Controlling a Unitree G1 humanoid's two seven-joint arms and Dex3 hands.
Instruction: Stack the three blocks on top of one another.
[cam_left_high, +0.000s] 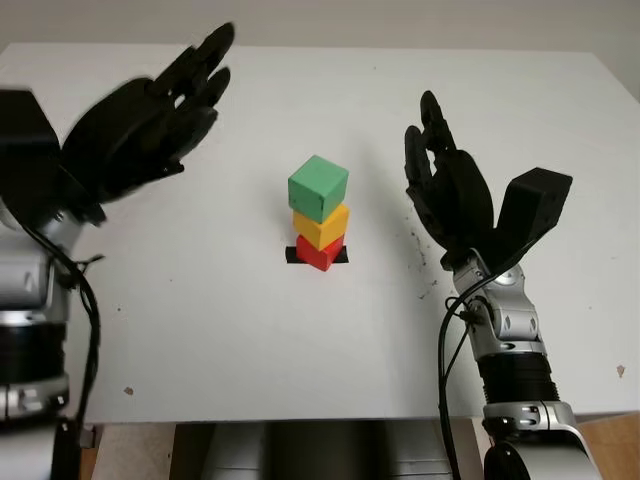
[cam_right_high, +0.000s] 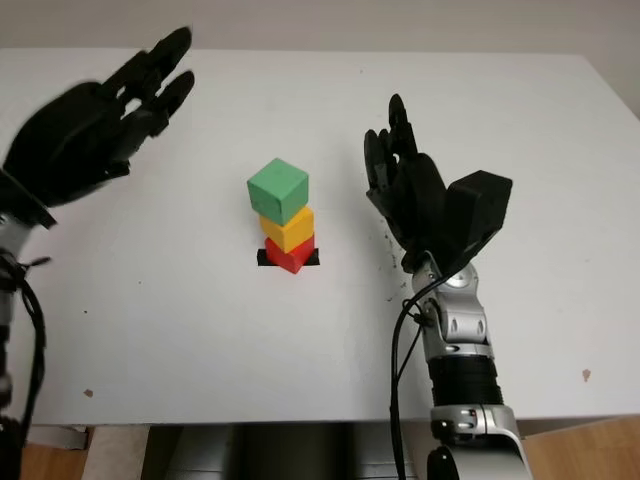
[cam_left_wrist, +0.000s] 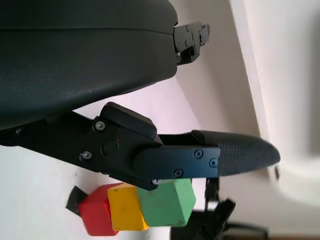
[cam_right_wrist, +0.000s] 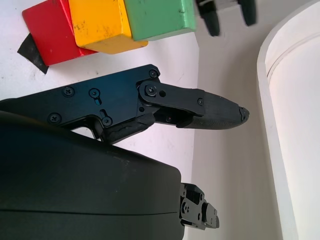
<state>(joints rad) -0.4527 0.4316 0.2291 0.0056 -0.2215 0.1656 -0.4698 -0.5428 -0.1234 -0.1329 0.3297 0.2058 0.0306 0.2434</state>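
In the middle of the white table (cam_left_high: 200, 330) stands a stack of three blocks: a red block (cam_left_high: 318, 252) at the bottom on a black tape mark (cam_left_high: 294, 254), a yellow block (cam_left_high: 321, 226) on it, and a green block (cam_left_high: 318, 187) on top, turned slightly. My left hand (cam_left_high: 175, 100) is open, raised above the table to the stack's left and well apart from it. My right hand (cam_left_high: 440, 175) is open to the stack's right, also clear of it. The stack also appears in the wrist views, green block (cam_left_wrist: 167, 202) and yellow block (cam_right_wrist: 100, 25).
The table's front edge (cam_left_high: 300, 418) runs along the bottom, with small dark specks (cam_left_high: 428, 262) near the right hand. The far edge of the table lies behind the hands.
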